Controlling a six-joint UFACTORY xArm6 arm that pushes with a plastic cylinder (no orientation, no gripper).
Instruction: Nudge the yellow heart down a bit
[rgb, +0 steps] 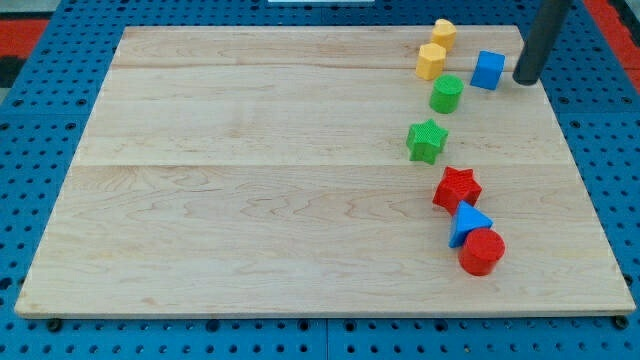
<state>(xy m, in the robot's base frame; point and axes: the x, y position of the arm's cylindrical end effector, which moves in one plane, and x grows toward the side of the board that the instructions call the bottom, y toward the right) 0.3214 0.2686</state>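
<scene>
Two yellow blocks stand near the view's top right. One is at the board's top edge and the other is just below it, touching or nearly so. I cannot tell for sure which is the heart; the upper one looks more like it. My tip rests on the board to the right of the blue cube, well right of both yellow blocks and touching no block.
A green cylinder sits just below the lower yellow block, with a green star further down. A red star, a blue triangle and a red cylinder cluster lower right. The wooden board lies on a blue pegboard.
</scene>
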